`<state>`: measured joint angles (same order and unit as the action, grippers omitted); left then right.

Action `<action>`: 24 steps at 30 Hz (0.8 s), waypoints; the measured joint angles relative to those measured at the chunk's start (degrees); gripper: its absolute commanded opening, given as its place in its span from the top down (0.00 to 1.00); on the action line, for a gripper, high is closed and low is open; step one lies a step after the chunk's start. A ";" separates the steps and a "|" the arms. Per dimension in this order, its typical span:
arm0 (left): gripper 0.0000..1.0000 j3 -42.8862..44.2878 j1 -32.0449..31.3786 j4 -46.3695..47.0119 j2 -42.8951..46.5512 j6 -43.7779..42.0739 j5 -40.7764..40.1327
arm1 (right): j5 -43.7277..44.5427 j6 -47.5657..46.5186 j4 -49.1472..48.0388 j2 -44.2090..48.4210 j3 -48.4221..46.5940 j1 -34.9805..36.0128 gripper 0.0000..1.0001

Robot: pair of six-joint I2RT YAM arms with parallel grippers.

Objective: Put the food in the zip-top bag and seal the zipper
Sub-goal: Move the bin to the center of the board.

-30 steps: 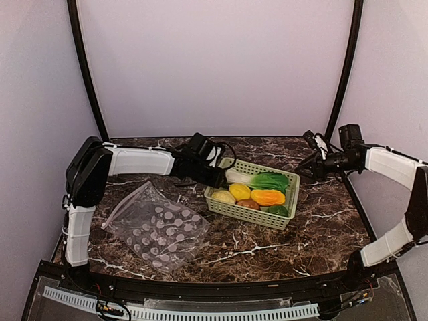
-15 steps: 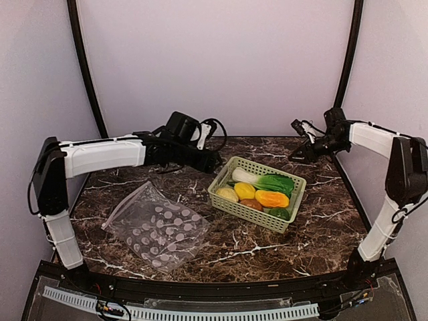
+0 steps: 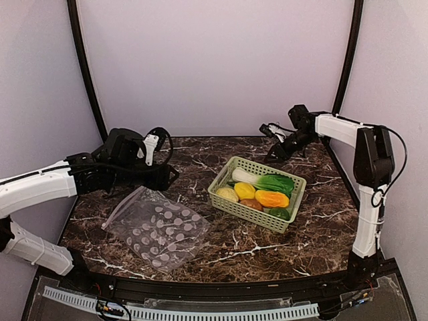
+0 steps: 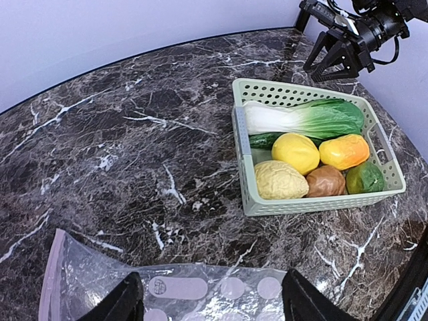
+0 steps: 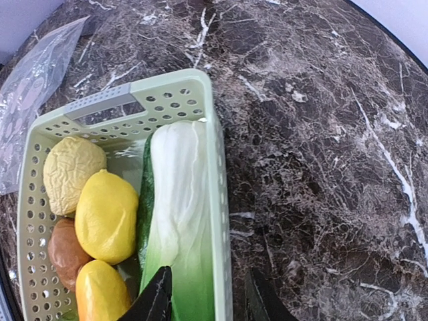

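We see a light-green lattice basket (image 3: 245,212) standing flat on the dark marble table (image 3: 294,244), right of the table's middle and turned a little askew to its edges. The basket's walls are pierced with rows of small holes, and the short end facing the table's left edge carries a handle (image 5: 100,100) with a slot beneath it. White veins run all over the tabletop. Behind the far edge we see a plain pale lilac wall (image 3: 214,67), with a black pole (image 3: 83,67) rising from near the far left corner and another black pole (image 3: 346,67) from near the far right one. Below the near edge runs a white toothed strip (image 3: 180,311).
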<state>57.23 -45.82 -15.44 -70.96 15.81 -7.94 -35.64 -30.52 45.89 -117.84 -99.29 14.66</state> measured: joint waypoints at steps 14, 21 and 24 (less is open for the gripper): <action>0.30 -2.97 0.00 -1.44 5.81 2.84 -2.84 | 4.20 -0.59 5.11 -4.94 -4.33 0.85 0.78; 0.30 -3.41 0.00 -1.38 5.40 2.99 -2.84 | 6.36 0.90 5.35 -5.05 -4.28 1.16 0.86; 0.30 -3.41 0.00 -1.38 5.18 2.99 -2.86 | 7.65 2.23 4.55 -4.24 -2.71 1.18 0.91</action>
<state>53.82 -45.82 -16.82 -65.78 18.81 -10.81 -27.99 -28.29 50.43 -122.08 -102.00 15.84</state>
